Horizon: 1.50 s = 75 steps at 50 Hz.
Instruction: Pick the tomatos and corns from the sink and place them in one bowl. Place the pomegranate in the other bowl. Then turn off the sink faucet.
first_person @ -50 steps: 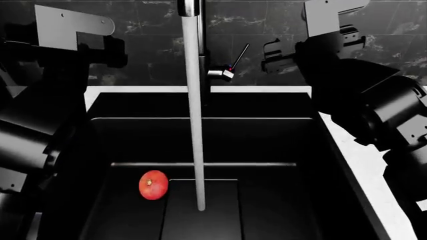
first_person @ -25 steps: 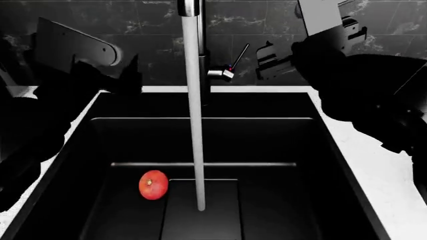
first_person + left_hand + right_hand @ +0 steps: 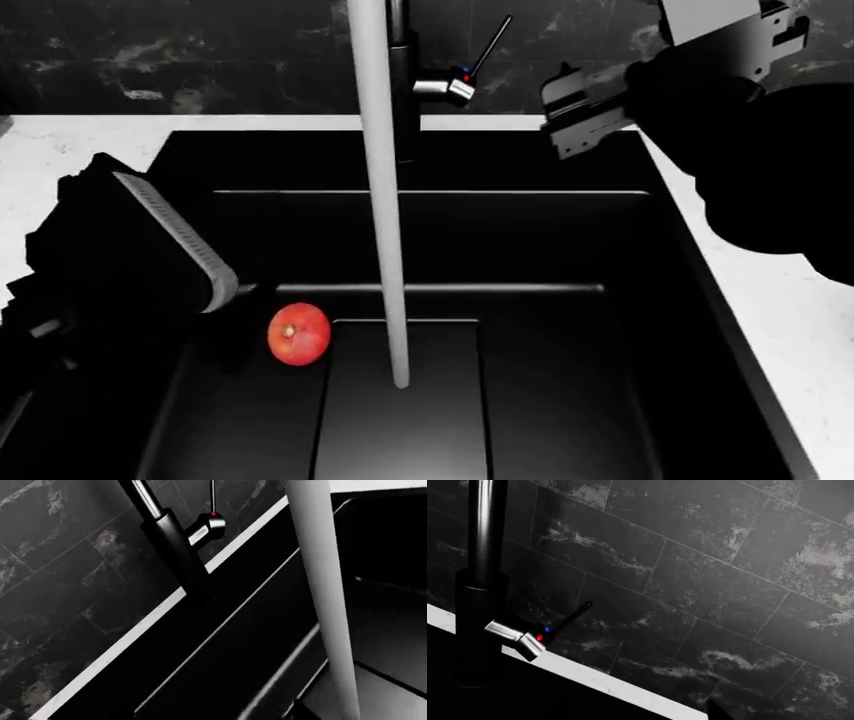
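Observation:
A red round fruit [image 3: 299,333], which looks like a tomato, lies on the floor of the black sink [image 3: 561,250], left of the running water stream [image 3: 383,220]. My left gripper [image 3: 203,288] hangs low in the sink just left of the fruit, apart from it, open and empty; its ribbed finger pad [image 3: 174,235] faces me. My right gripper [image 3: 630,85] is open and empty, held up right of the faucet handle [image 3: 451,86]. The faucet [image 3: 170,545] and its handle [image 3: 520,639] show in both wrist views. No corn, pomegranate or bowl is in view.
White marble counter [image 3: 787,300] borders the sink on both sides, with a dark tiled wall [image 3: 707,570] behind it. The faucet column [image 3: 400,70] and the stream split the basin down the middle. The thin lever [image 3: 491,40] tilts up and to the right.
My left arm has dropped from beside the back wall into the sink, close to the red fruit. The head view has shifted, showing more counter. My right gripper stays high near the faucet handle.

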{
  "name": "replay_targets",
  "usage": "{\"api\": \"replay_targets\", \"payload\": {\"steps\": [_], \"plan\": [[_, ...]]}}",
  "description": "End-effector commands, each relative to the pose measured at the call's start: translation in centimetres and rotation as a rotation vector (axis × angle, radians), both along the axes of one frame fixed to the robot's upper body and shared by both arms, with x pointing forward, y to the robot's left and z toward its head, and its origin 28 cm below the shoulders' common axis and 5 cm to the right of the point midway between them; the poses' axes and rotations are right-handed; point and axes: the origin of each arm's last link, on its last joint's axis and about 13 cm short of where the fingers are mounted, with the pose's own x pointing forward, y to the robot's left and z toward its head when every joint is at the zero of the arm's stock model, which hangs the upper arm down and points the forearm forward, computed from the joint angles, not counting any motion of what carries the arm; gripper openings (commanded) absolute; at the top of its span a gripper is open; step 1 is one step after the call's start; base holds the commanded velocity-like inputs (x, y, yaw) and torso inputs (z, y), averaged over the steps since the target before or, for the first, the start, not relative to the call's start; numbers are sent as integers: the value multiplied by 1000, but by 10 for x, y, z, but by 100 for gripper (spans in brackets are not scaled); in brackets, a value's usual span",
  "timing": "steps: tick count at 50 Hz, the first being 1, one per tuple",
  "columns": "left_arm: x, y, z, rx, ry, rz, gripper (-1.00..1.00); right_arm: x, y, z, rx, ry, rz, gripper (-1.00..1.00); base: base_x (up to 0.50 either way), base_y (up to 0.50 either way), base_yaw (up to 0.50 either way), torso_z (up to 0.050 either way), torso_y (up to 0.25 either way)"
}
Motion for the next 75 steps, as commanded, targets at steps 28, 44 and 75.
{"api": "replay_targets", "payload": {"steps": [28,44,75], "plan": [[-2,-13,-33,122,232,-151,100,-7,-4,-8,33,-10,16,100,0,0,0,0,0],[18,-19,-46,138,264,-100,100,-5,-3,-11,51,-5,28,100,0,0,0,0,0],[48,-27,-69,208,330,-24,100,-4,-3,-12,69,-3,43,100,0,0,0,0,0]]}}
